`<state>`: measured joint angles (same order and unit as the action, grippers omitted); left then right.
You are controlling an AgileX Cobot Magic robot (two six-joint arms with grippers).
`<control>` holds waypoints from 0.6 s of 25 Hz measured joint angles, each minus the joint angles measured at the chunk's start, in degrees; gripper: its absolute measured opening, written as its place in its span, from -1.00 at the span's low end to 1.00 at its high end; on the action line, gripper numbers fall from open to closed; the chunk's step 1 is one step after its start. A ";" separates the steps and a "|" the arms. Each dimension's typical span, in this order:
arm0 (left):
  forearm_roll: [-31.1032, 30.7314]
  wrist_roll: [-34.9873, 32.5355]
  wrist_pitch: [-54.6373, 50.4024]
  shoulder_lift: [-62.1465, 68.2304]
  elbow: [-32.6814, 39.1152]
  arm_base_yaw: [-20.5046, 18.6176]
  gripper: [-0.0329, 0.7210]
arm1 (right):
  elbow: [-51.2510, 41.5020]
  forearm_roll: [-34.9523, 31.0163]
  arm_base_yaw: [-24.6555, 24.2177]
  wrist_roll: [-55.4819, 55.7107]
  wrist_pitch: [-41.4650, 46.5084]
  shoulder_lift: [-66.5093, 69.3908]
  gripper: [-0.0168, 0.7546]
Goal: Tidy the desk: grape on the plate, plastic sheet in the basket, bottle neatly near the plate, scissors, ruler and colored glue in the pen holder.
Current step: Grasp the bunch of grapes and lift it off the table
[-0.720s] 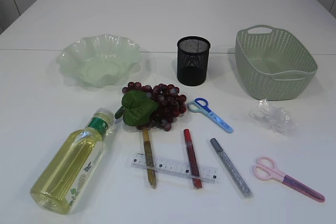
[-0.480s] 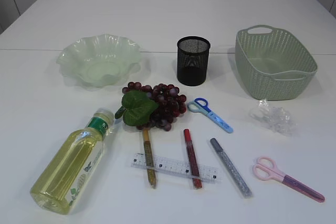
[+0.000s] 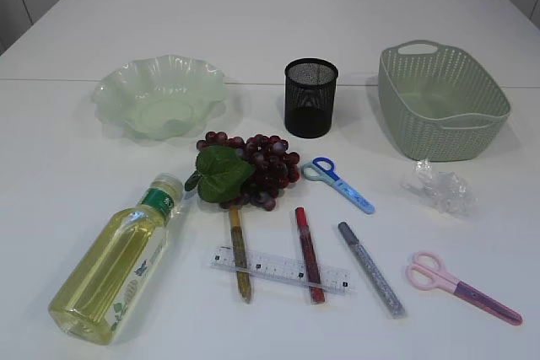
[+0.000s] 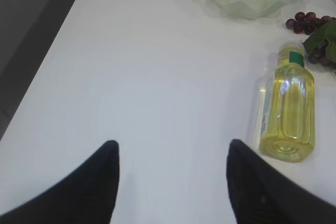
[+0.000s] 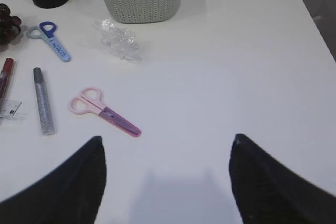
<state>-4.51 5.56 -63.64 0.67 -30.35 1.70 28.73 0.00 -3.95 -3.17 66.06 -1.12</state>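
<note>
Nothing has shifted across the last moments: every object lies where it lay, so the tidying has not begun and all six placements are outstanding. Taking the pen holder (image 3: 310, 97) as the clock's centre in the exterior view, the woven basket (image 3: 442, 103) sits at three o'clock, empty, and the ruffled green plate (image 3: 159, 94) at nine o'clock, also empty. The bottle (image 3: 114, 263) of yellow liquid lies on its side at about seven o'clock, cap toward the grape (image 3: 253, 169) bunch, which lies at about seven o'clock just below the holder. The clear ruler (image 3: 280, 269) lies flat at six o'clock, with the gold glue pen (image 3: 240, 252) and red glue pen (image 3: 309, 253) lying across it; the silver glue pen (image 3: 371, 269) lies beside its right end. The pink scissors (image 3: 460, 287) rest at four o'clock near the table's front, the blue scissors (image 3: 337, 181) at five o'clock close in, and the crumpled plastic sheet (image 3: 439, 187) at four o'clock just below the basket. The left gripper (image 4: 173, 182) hovers over bare table left of the bottle, fingers apart and empty; the right gripper (image 5: 167, 182) hovers likewise, fingers wide and empty, with the pink scissors nearest at ten o'clock from it in its own view. Either arm could start; the right looks well placed for the scissors or the sheet.
</note>
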 joint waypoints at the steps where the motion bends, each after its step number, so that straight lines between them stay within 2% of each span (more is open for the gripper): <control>1: 0.00 0.00 0.00 0.00 0.00 0.00 0.33 | 0.00 0.00 0.00 0.00 0.00 0.00 0.51; 15: 0.00 0.00 0.00 0.00 0.00 0.00 0.27 | 0.00 0.00 0.00 0.00 0.00 0.00 0.51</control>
<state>-4.51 5.56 -63.64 0.67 -30.35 1.70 28.73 0.00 -3.95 -3.17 66.06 -1.12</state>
